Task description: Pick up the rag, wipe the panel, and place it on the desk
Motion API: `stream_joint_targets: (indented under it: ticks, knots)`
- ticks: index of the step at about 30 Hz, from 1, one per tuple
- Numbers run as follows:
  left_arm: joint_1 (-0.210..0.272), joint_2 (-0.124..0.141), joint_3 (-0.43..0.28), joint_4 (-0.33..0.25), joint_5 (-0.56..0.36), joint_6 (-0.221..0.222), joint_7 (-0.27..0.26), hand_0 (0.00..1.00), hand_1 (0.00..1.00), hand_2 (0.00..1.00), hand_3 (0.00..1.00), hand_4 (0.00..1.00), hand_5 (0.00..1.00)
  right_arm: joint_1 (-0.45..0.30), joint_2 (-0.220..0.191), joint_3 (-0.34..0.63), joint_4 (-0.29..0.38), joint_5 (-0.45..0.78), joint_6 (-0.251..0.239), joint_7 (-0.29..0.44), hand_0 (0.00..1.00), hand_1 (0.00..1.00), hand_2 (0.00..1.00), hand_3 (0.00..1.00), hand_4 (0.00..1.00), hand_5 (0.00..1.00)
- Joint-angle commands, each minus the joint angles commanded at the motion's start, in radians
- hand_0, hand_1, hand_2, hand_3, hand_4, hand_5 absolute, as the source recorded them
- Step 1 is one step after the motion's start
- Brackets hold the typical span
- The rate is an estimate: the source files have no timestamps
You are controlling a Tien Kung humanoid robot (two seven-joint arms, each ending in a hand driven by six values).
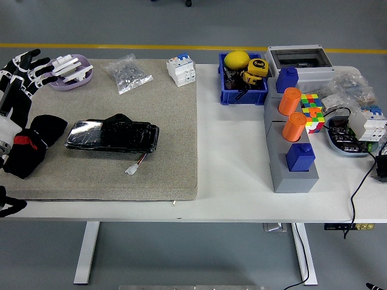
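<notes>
While the left hand (21,69) hovers with fingers spread and empty, the black rag (33,145) lies crumpled beside the glossy black panel (112,135) on the mat: soft, light; pinch a raised fold.

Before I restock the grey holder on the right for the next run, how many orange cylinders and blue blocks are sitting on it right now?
Orange plastic cylinders: 2, far one and near one.
Blue plastic blocks: 2, far one and near one.
Total on the grey stepped holder: 4.
</notes>
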Motion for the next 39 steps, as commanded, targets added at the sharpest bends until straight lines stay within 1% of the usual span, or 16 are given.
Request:
stream_joint_targets:
  ticks: [5,11,23,29,39]
  knots:
    - [0.0,0.002,0.003,0.005,-0.01,-0.004,-0.004,0.61,0.725,0.661,0.688,0.998,0.564,0.001,0.006,0.006,-0.001,-0.009,-0.001,-0.002,0.709,0.667,0.692,0.634,0.998,0.541]
    - [0.002,0.009,0.0,0.011,-0.027,-0.011,-0.005,0.618,0.728,0.665,0.691,0.998,0.562,0.003,0.011,0.017,-0.001,-0.033,-0.001,-0.009,0.71,0.667,0.692,0.634,0.998,0.542]
    - [0.006,0.011,0.01,0.024,-0.049,-0.015,-0.002,0.631,0.726,0.667,0.69,0.998,0.562,0.006,0.017,0.034,-0.003,-0.067,-0.002,-0.017,0.71,0.667,0.692,0.635,0.998,0.546]
    - [0.007,0.018,0.003,0.023,-0.051,-0.012,-0.002,0.633,0.725,0.665,0.69,0.998,0.561,0.005,0.02,0.044,-0.003,-0.085,-0.001,-0.022,0.71,0.668,0.692,0.635,0.998,0.548]
    - [0.013,0.028,-0.008,0.024,-0.042,-0.008,0.004,0.638,0.725,0.667,0.69,0.998,0.558,0.005,0.018,0.038,-0.003,-0.075,-0.001,-0.019,0.711,0.667,0.692,0.636,0.998,0.55]
